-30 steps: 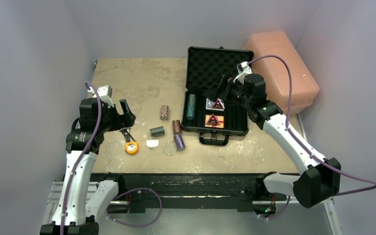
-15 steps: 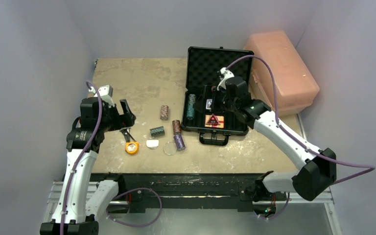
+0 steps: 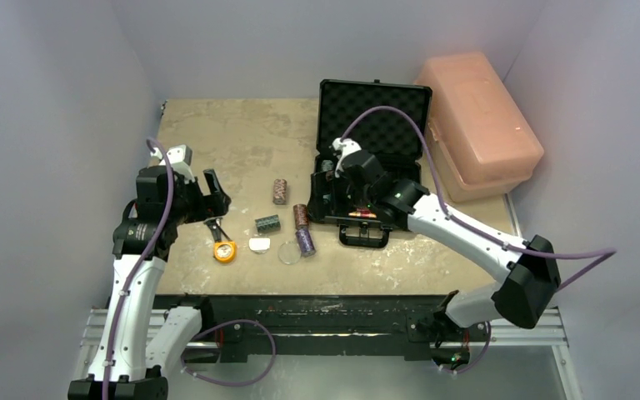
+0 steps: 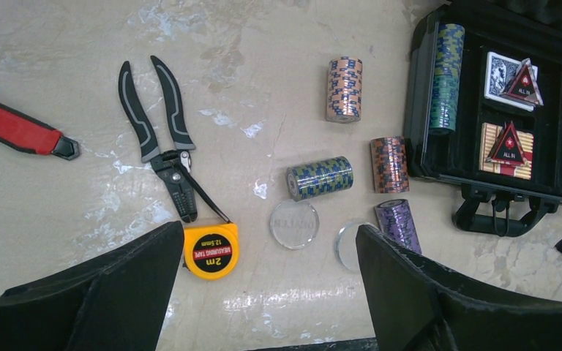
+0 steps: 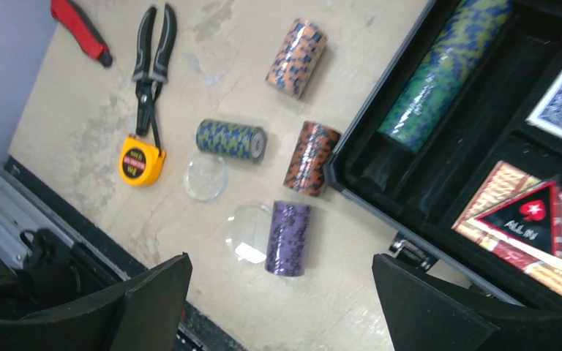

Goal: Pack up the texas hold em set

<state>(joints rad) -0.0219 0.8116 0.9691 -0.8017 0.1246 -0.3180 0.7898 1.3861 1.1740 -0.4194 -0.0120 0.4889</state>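
Top external view shows the black briefcase [image 3: 374, 104] lying open on the bench [image 3: 217, 133], right of centre and just beside the pink box [image 3: 479, 117], its foam-lined lid at the far side and its handle [image 4: 499, 216] toward the arms; inside, a row of teal chips [image 4: 446, 77] fills the left slot, and two card decks [image 4: 499, 72] sit one behind the other to its right, each topped by a triangular "ALL IN" marker [image 4: 507, 144]; outside the case, four short chip stacks lie on their sides: a peach stack [image 4: 344, 89], a teal stack [image 4: 320, 178], a brown stack [image 4: 389, 164] almost touching the case wall, and a purple stack [image 4: 399, 223]; two clear discs [image 4: 294, 224] lie flat near them; further left are an orange tape measure [image 4: 212, 251], black pliers [image 4: 161, 139] and a red-handled tool [image 4: 15, 131]; the right fingers [image 5: 439, 307] hang spread wide and empty above the case's near left corner; the left fingers [image 4: 117, 285] are likewise wide apart, holding nothing, above the tape measure and discs.
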